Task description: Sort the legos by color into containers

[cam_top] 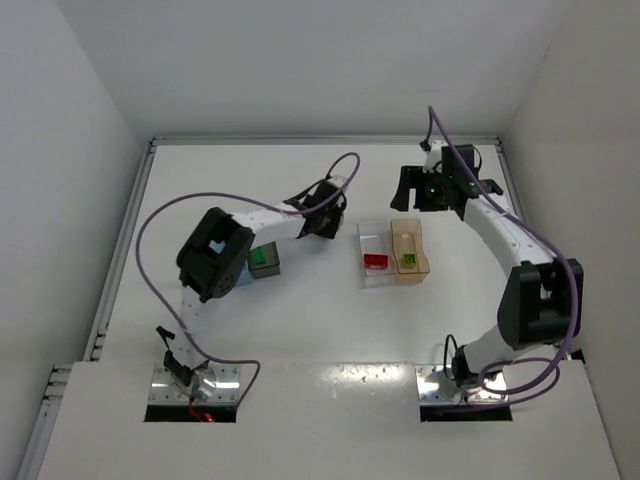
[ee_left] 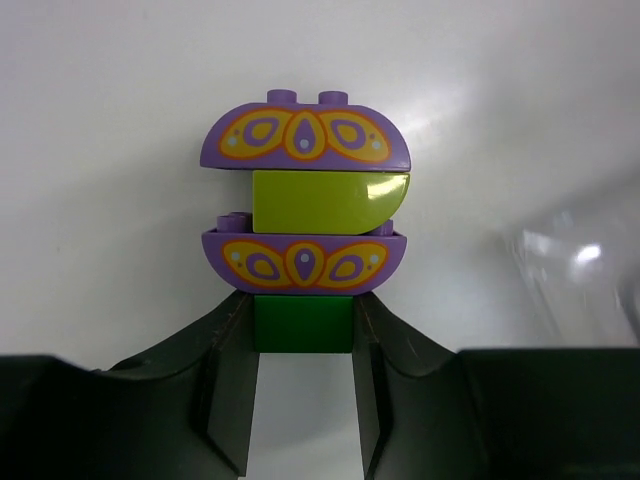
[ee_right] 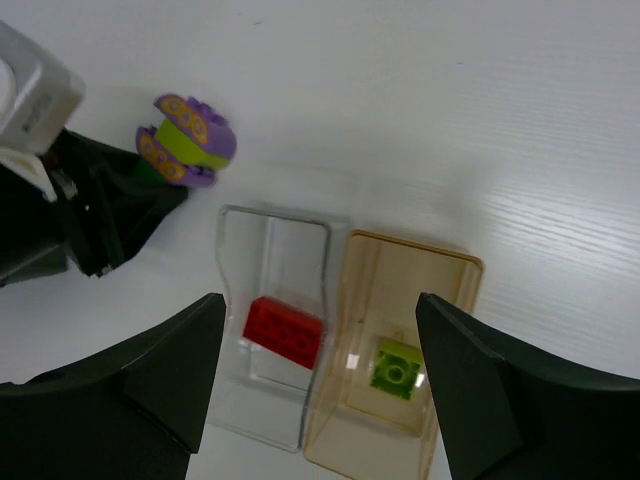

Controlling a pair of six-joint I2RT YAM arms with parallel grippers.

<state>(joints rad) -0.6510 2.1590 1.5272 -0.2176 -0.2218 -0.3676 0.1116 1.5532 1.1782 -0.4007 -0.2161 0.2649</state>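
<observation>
Now, left wrist view: left end effector (ee_left: pixel 303 305) clamped on the green brick (ee_left: pixel 303 330) at the base of a joined stack (ee_left: pixel 303 220). Beyond it come a purple arch (ee_left: pixel 303 262), a yellow-green brick (ee_left: pixel 320 200) and a second purple arch (ee_left: pixel 305 135), all joined to it and held off the bench (ee_left: pixel 100 100).

Judgement: light, rigid, glossy plastic. The flat green sides are the sound hold; the curved pieces would slip, and the stud joints may part.

Right wrist view adds: right end effector (ee_right: pixel 320 310) apart and empty over the clear bin (ee_right: pixel 272 232) holding a red brick (ee_right: pixel 283 332), with the tan bin (ee_right: pixel 420 258) beside it. The stack sits at 10 o'clock of these.
</observation>
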